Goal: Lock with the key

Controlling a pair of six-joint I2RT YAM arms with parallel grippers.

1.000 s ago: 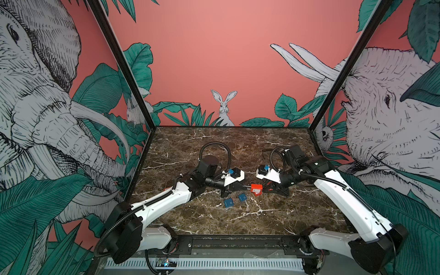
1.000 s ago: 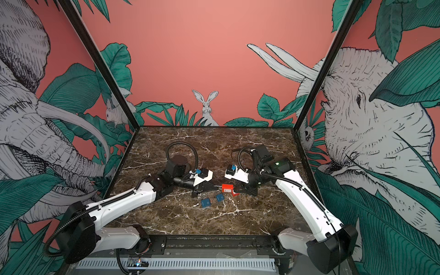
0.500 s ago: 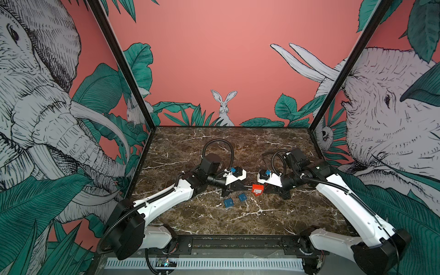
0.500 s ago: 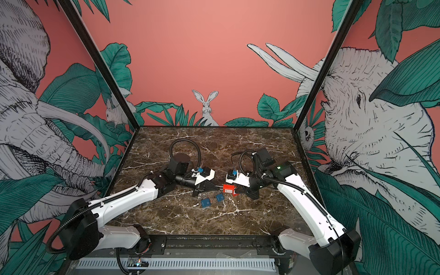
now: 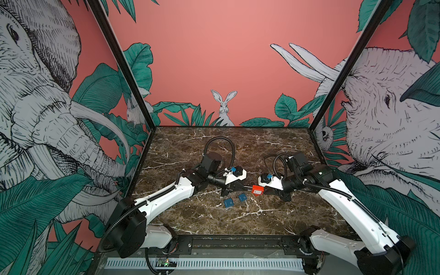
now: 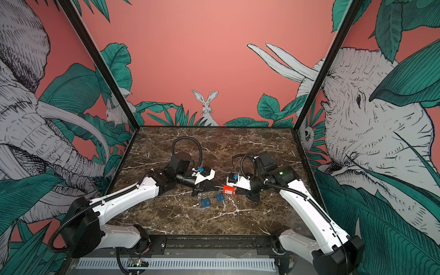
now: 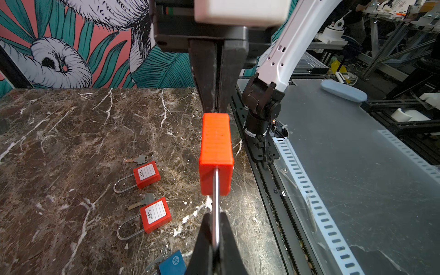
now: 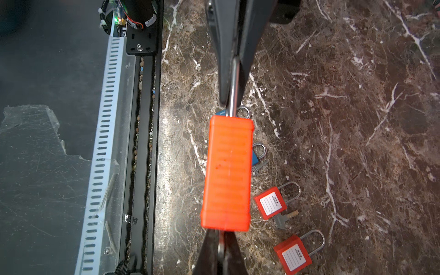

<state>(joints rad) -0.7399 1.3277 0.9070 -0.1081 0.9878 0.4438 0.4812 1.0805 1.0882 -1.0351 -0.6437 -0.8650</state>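
A red padlock (image 5: pixel 257 189) (image 6: pixel 228 189) hangs in the air between my two grippers over the middle of the marble table (image 5: pixel 214 147). In the left wrist view its body (image 7: pixel 215 154) points away, and its steel shackle (image 7: pixel 216 190) runs into my left gripper (image 7: pixel 215 215), shut on it. In the right wrist view my right gripper (image 8: pixel 220 234) is shut at the other end of the body (image 8: pixel 227 173), on a thin grey key (image 8: pixel 220 247) that barely shows between the fingers. The keyhole is hidden.
Two blue padlocks (image 5: pixel 228 202) (image 5: pixel 242 197) lie on the table just in front of the grippers. Two more red padlocks (image 7: pixel 146 175) (image 7: pixel 156 215) with keys lie beside them. The black front rail (image 5: pixel 238 240) edges the table.
My right gripper has stayed at the padlock's end and is shut there. The left arm has edged slightly right, still holding the shackle.
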